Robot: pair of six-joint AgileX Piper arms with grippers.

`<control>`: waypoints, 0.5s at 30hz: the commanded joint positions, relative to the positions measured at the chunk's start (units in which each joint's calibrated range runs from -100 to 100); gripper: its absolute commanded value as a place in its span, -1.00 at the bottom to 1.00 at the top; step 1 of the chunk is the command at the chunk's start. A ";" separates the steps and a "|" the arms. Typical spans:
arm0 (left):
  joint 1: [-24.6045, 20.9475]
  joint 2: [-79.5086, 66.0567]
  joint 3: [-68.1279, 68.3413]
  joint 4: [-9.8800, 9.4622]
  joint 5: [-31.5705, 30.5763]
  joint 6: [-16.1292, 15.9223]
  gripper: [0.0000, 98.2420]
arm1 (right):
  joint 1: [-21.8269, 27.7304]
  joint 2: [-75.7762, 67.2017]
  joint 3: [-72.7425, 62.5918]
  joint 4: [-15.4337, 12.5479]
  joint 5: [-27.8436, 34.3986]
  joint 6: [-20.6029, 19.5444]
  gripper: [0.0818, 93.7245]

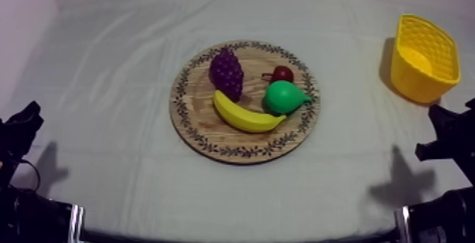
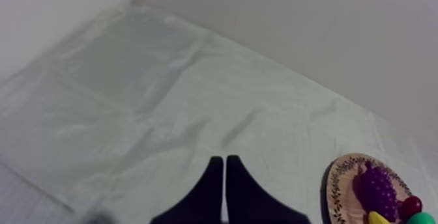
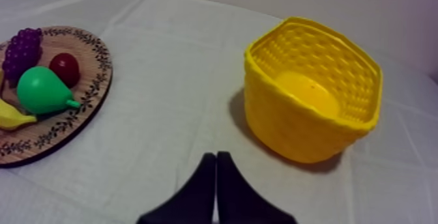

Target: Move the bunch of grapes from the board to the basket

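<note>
On the round wooden board (image 1: 192, 122) at mid-table, the bunch of grapes (image 1: 226, 73) lies just beside the banana (image 1: 244, 117), with the pear (image 1: 284, 97) and small red fruit (image 1: 283, 73) near. The right wrist view looks into the yellow basket (image 3: 313, 96), which stands well apart from the board. The left gripper (image 2: 225, 158) and right gripper (image 3: 216, 155) each have their fingers pressed together on nothing.

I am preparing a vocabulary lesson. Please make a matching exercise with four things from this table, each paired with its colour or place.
1 bunch of grapes
2 banana
3 pear
4 yellow basket

A green, on the wooden board
B on the cloth, off the board
C purple
D yellow, on the board

Pairs: 1-C, 2-D, 3-A, 4-B
</note>
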 commanded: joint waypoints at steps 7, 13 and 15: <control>-0.03 0.05 0.00 0.01 -0.01 0.01 -1.00 | -1.86 -0.01 -0.02 -0.02 0.00 0.03 -0.99; -0.03 0.05 0.00 0.01 -0.01 0.01 -1.00 | -2.72 -0.01 -0.02 -0.02 0.00 0.19 -0.99; -0.03 0.05 0.00 0.01 -0.01 0.01 -1.00 | -2.87 -0.01 -0.02 -0.02 0.00 0.20 -0.99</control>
